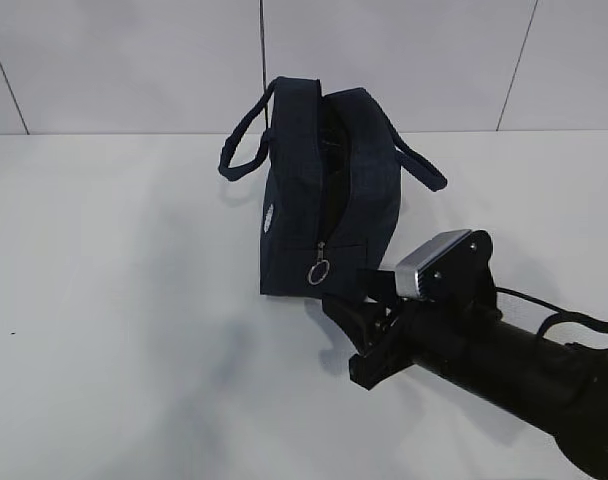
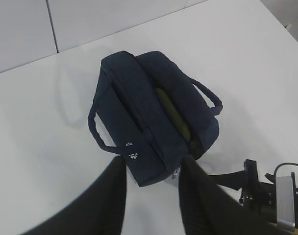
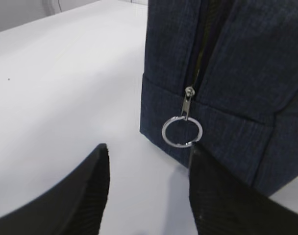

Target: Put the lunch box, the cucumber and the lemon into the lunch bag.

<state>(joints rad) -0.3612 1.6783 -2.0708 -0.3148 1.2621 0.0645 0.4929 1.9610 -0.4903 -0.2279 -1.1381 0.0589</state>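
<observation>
The navy lunch bag [image 1: 294, 200] stands on the white table with its top zipper open. Its metal ring pull [image 1: 311, 273] hangs at the near end. My right gripper [image 1: 346, 292] is open at the bag's near lower corner, its right finger [image 3: 212, 191] next to the ring pull [image 3: 164, 133]. My left gripper [image 2: 154, 161] is open and empty, high above the bag [image 2: 139, 112]. A dull green thing [image 2: 173, 110] shows inside the opening; I cannot tell if it is the lunch box or the cucumber. The lemon is out of view.
The bag's two loop handles [image 1: 239, 150] [image 1: 424, 165] hang out to either side. The white table [image 1: 104, 300] runs back to a tiled wall [image 1: 134, 60]. The right arm and its cable [image 1: 554, 320] fill the lower right.
</observation>
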